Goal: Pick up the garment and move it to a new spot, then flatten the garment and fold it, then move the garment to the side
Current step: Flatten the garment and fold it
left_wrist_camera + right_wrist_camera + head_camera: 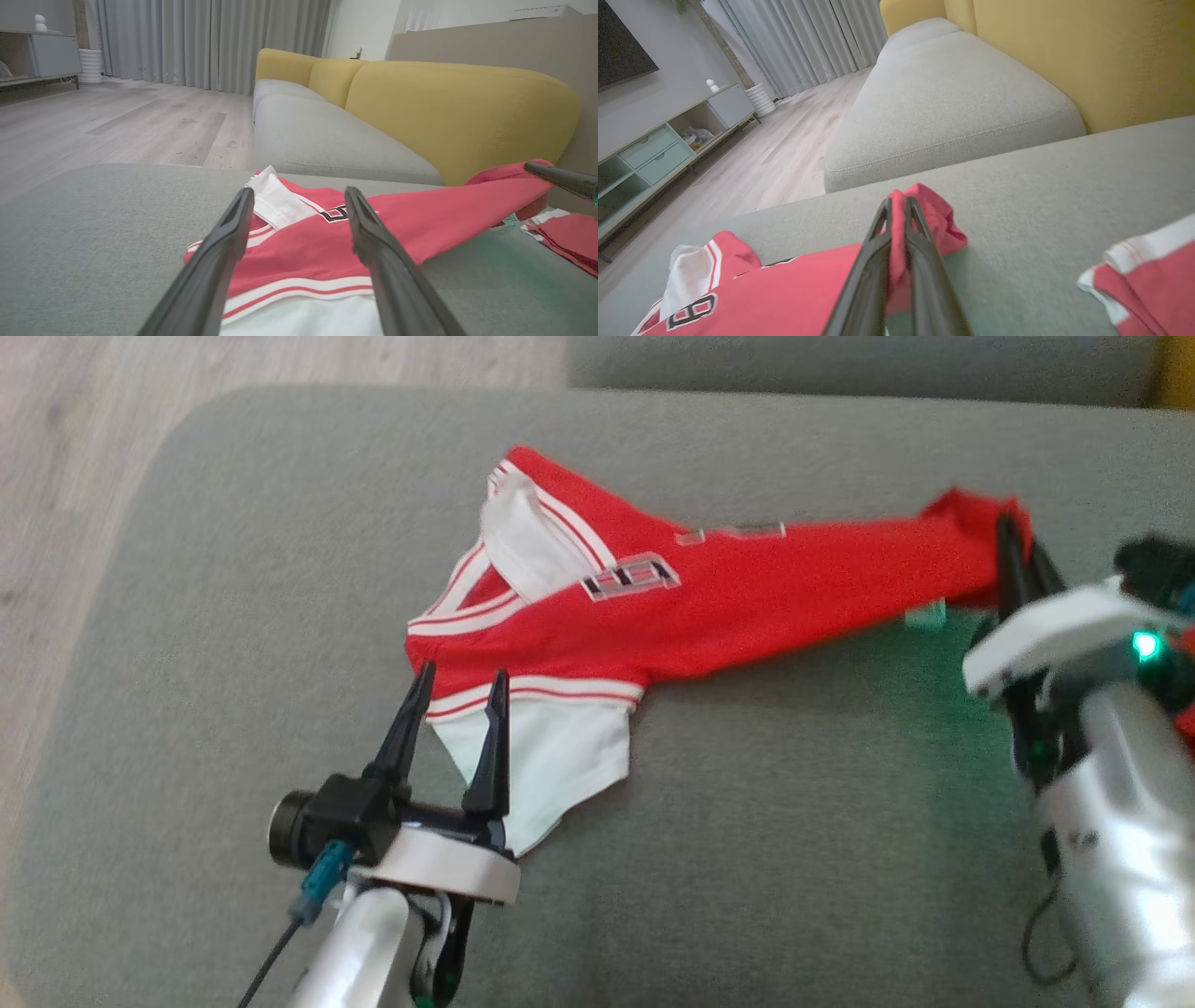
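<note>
On the grey cushion (794, 803), my right claw (1013, 537) pinches the red jersey (747, 588); my spread left claw (464, 670) should grip its sleeve (560, 747), then tension evenly.

- A home living room, by the furnishings.
- A long sofa with grey fabric seat cushions (327, 140) and rounded mustard-yellow backrests (458, 112).
- A pale wood-plank floor (117, 126) running to grey floor-length pleated curtains (210, 42).
- A low media cabinet with pale green drawers and open shelves (649, 154) along the wall, beneath a dark flat wall-mounted screen (621, 51).
- A white ribbed cylinder (761, 99) standing on the floor just beside the cabinet's end.
</note>
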`<state>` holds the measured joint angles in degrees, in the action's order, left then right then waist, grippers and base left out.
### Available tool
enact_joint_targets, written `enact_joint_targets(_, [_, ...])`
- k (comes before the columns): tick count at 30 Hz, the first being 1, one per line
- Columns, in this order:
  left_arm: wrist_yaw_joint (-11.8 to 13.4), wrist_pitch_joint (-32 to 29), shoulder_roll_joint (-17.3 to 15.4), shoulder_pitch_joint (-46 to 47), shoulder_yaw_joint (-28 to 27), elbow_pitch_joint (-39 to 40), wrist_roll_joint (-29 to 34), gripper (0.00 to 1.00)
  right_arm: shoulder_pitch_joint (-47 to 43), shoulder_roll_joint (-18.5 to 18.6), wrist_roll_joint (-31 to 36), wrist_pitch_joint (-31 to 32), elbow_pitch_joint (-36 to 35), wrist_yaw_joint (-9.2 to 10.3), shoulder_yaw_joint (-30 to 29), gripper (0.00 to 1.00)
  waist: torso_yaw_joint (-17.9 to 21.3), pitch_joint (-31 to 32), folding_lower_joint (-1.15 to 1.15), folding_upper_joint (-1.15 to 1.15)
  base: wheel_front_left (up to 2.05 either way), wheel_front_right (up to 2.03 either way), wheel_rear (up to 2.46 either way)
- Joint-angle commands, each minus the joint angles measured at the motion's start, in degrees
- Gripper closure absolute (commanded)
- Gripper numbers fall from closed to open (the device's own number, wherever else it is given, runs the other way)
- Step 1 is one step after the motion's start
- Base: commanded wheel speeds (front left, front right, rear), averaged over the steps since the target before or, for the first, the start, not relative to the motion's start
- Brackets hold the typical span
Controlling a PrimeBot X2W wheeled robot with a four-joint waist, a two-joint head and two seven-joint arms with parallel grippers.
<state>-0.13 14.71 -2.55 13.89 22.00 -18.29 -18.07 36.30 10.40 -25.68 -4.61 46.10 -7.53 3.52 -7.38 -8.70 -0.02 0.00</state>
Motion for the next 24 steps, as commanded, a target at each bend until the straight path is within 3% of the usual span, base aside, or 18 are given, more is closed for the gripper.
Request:
enact_joint_targets(1, [-0.4,0.3,-0.3,0.2,-2.5,1.5,0.6,0.0,-1.4,-0.9,0.7,-0.7,-3.4,0.04,0.4,1.0,3.1,3.1,0.02,0.0,0.0,0.0,0.0])
enact_joint_targets(10, [-1.1,0.3,-0.3,-2.4,-4.5,1.5,1.6,0.0,-20.3,-6.0,5.4,1.7,-16.3,0.04,-5.8,1.0,6.2,5.7,0.02,0.0,0.0,0.0,0.0])
enact_joint_targets(11, [-1.1,0.3,-0.3,-2.5,-4.7,1.5,1.7,0.0,-22.2,-6.5,6.1,1.9,-17.8,0.04,-6.4,0.68,6.4,5.7,0.02,0.0,0.0,0.0,0.0])
enact_joint_targets(12, [-1.2,0.3,-0.3,-2.5,-4.9,1.6,1.7,0.0,-23.9,-6.8,7.0,1.9,-19.3,0.04,-6.9,0.0,6.6,5.7,0.02,0.0,0.0,0.0,0.0])
enact_joint_targets(16, [-1.6,0.3,-0.3,-2.8,-5.5,1.4,2.1,0.0,-28.3,-7.4,10.5,0.1,-25.2,0.04,-6.6,0.0,7.2,5.7,0.02,0.0,0.0,0.0,0.0])
enact_joint_targets(24, [-2.0,0.3,-0.3,-3.3,-5.8,1.1,2.5,0.0,-33.1,-7.5,12.2,-3.8,-33.6,0.04,1.1,0.0,8.2,6.2,0.02,0.0,0.0,0.0,0.0])
